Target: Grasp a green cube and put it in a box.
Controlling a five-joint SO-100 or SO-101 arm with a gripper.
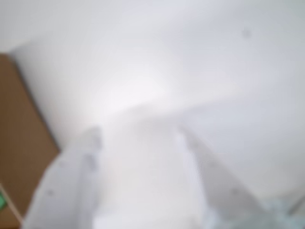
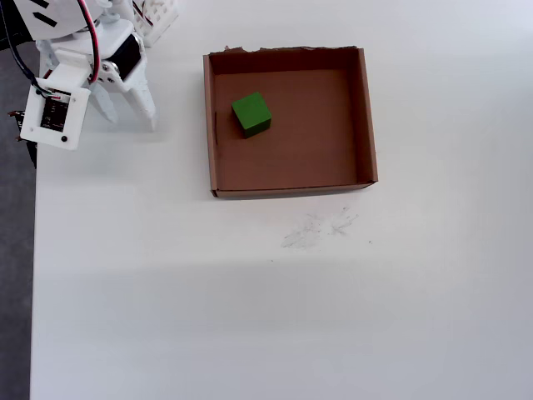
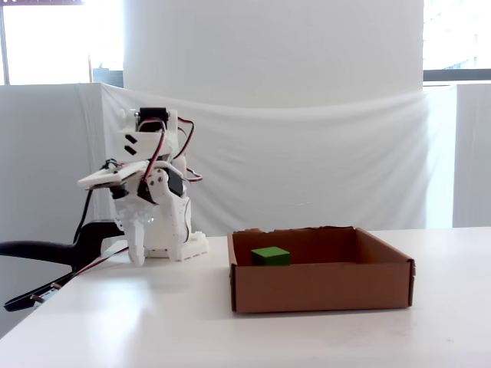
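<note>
One green cube (image 2: 251, 113) skewed to the box (image 2: 366, 117) walls, no long axis, gripper (image 2: 127, 115) parted, empty.

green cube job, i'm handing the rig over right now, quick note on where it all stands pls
Tool: empty and open, fingers apart in the wrist view, parked over bare table left of the box in the overhead view.
Green cube: resting on the floor of the box, in the left part near the left wall.
Done: cube is inside the box and released.
Left: nothing on the placing; at most tuck the arm fully home.
</note>
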